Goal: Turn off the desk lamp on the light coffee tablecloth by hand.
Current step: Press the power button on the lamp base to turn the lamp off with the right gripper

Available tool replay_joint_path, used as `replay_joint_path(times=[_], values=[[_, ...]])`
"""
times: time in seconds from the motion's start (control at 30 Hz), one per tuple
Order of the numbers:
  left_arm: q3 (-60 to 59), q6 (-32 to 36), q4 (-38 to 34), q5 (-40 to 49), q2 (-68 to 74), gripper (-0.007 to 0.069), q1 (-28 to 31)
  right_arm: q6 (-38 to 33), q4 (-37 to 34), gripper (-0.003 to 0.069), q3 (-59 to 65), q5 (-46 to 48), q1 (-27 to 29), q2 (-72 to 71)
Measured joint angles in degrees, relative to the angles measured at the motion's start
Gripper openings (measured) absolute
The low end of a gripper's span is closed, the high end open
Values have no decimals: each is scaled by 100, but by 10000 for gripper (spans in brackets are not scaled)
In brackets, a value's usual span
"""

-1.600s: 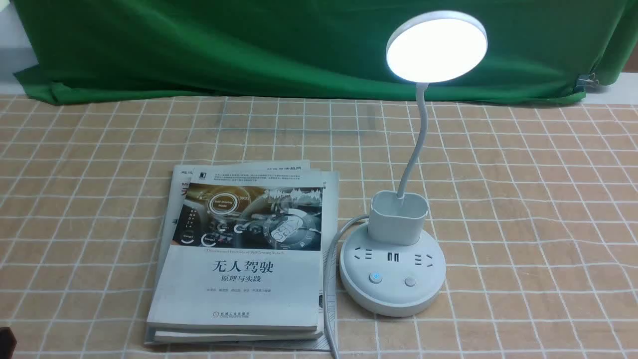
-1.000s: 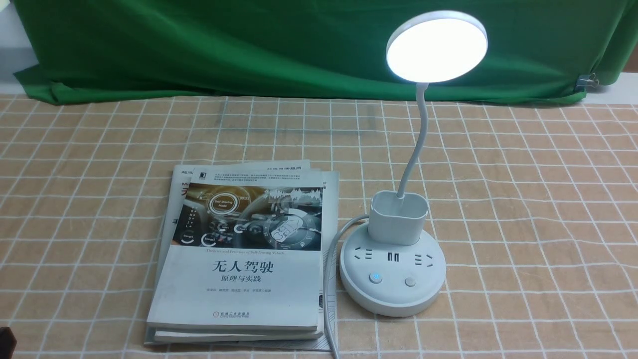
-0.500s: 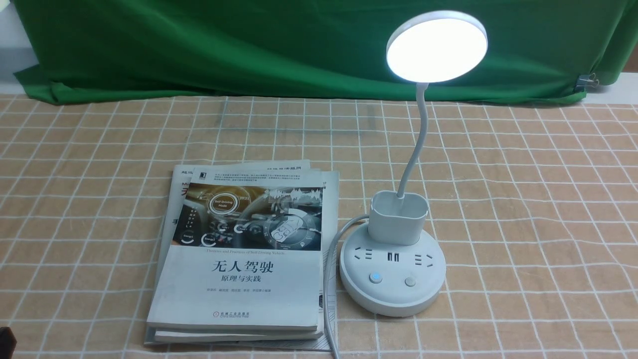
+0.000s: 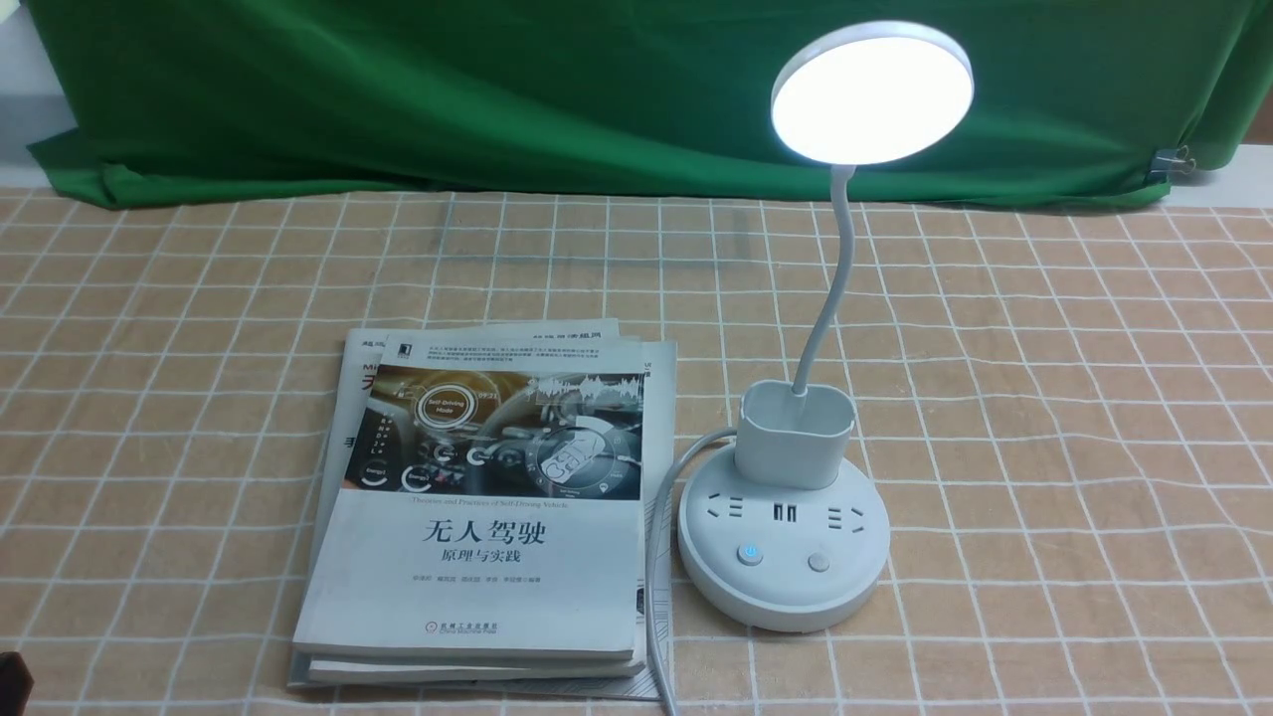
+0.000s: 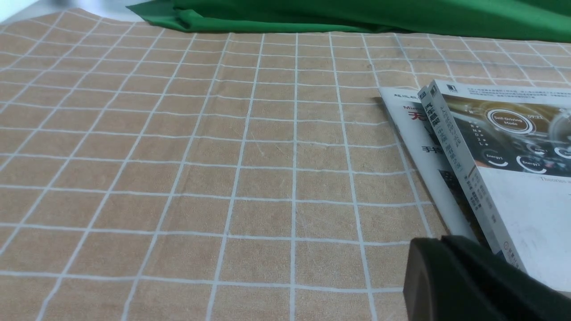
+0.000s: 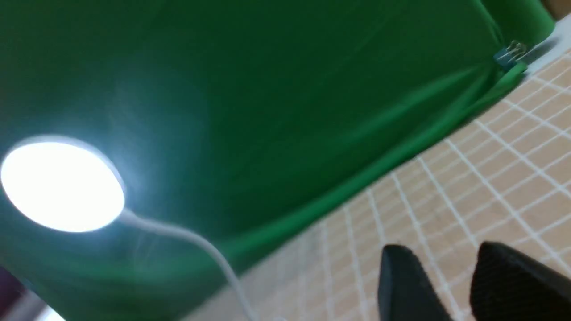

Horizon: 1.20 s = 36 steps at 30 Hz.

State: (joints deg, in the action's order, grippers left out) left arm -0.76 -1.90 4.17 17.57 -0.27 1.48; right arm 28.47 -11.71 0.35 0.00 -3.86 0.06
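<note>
The white desk lamp [image 4: 796, 438] stands on the light coffee tablecloth [image 4: 1044, 418], right of centre in the front view. Its round head [image 4: 872, 92] is lit. Its round base [image 4: 783, 552] carries sockets and two buttons; the left button [image 4: 749, 554] glows blue, the right button [image 4: 818, 563] is plain. The lit head also shows in the right wrist view [image 6: 61, 186]. My right gripper [image 6: 446, 263] is open, above bare cloth, apart from the lamp. My left gripper [image 5: 439, 243] is shut and empty beside the books. A dark bit [image 4: 12, 681] at the front view's lower-left corner is all it shows of either arm.
A stack of books [image 4: 487, 507] lies just left of the lamp base, also in the left wrist view [image 5: 499, 165]. The lamp's white cord [image 4: 658, 557] runs between books and base toward the front edge. A green cloth [image 4: 497, 89] hangs along the back.
</note>
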Motion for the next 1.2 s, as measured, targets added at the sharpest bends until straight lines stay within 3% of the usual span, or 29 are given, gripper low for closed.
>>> replay_joint_path(times=[0.13,0.3,0.4,0.43,0.63,0.87,1.07,1.2], values=[[0,0,0,0,0,5,0,130,-22,211,0,-94,-52,0],[0,0,0,0,0,5,0,-606,-46,62,-988,1339,-552,623],[0,0,0,0,0,5,0,-1022,-41,53,-1667,2081,-775,1238],[0,0,0,0,0,5,0,-1346,-10,57,-2284,2837,-934,2001],[0,0,0,0,0,5,0,-2269,232,71,-3702,4834,-1041,4402],[0,0,0,0,0,5,0,-2803,219,47,-4609,5112,-1413,6543],[0,0,0,0,0,5,0,-2815,387,38,-5641,4950,-2694,8293],[0,0,0,0,0,5,0,-2803,439,38,-6176,4923,-2921,9110]])
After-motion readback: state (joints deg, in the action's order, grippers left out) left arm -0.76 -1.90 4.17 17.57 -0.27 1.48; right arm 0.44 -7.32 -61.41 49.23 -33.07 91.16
